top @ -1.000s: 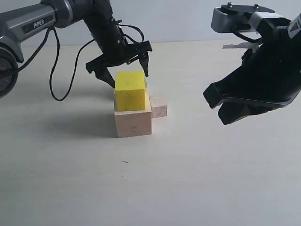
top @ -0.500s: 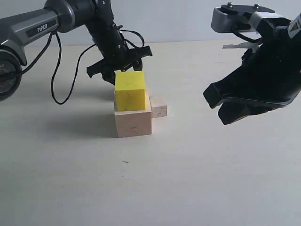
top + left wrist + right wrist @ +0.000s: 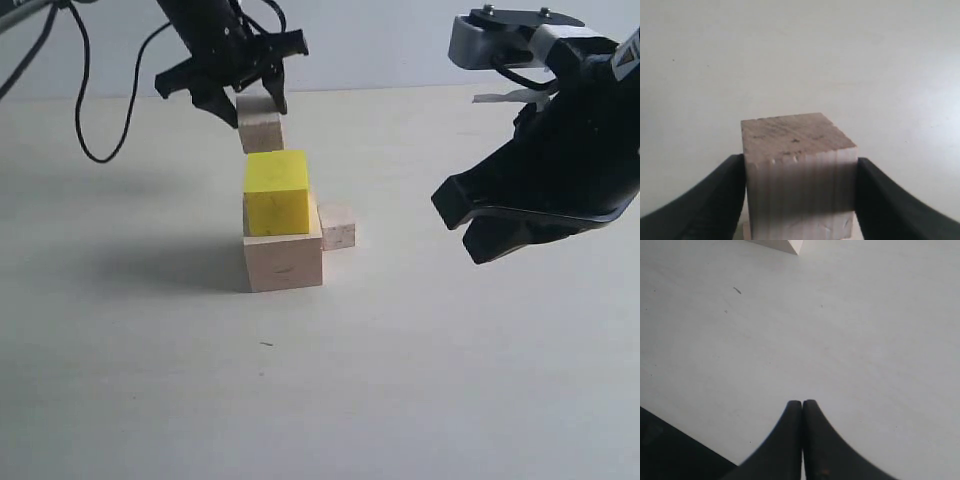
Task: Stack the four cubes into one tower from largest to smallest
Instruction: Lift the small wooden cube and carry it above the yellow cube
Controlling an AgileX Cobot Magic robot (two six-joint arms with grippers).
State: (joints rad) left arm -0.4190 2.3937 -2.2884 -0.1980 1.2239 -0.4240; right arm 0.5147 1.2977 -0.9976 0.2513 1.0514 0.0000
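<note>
left pincer (image 3: pixel 255 110) is clamped on the small wooden cube (image 3: pixel 260 132), holding it off the desk (image 3: pixel 150 380) behind the yellow cube (image 3: pixel 276 192). that one sits on the large wooden cube (image 3: pixel 283 262). smallest cube (image 3: pixel 337 226) is on the desk just beside the large one. right pincer (image 3: pixel 802 404) is closed and empty, well apart.

Readable text: none can be made out in any view.
Right arm (image 3: pixel 560 160): a black-and-white marking (image 3: pixel 627 58) is seen at the far right edge, cut off by the frame and too partial to be read.
</note>
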